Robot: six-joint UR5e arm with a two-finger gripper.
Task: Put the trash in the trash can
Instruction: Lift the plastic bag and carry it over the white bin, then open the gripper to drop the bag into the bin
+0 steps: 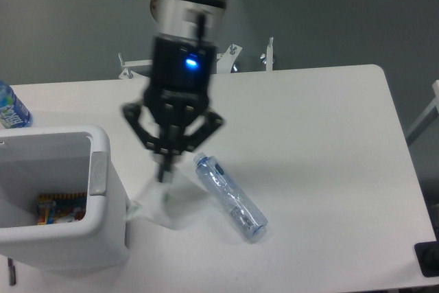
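I have the gripper (163,171) up off the table (322,135), hanging just right of the trash can (103,190). Its fingers are pinched together on the top of the crumpled wrapper (156,204), which dangles below them, pale and see-through. The wrapper's lower edge hangs well clear of the tabletop. The wrapper sits close beside the can's right wall, near the grey strip (98,173) on that side, but it is outside the can, not over the opening.

The arm is blurred in my view, so fine detail on the wrist is soft; a small blue light (190,62) glows on it above the gripper's black frame.

The clear bottle (229,195) lies on its side on the table, right of the wrapper and apart from it. Its cap end points to the far left, toward the gripper, and its base points to the near right. Nothing is touching it.

The trash can stands at the near left of the table with its mouth open upward. Inside, at the bottom, I can see something colourful (60,208) with red and yellow on it. At the far left edge of the table, a bottle with a blue label (11,109) is partly cut off by my view.
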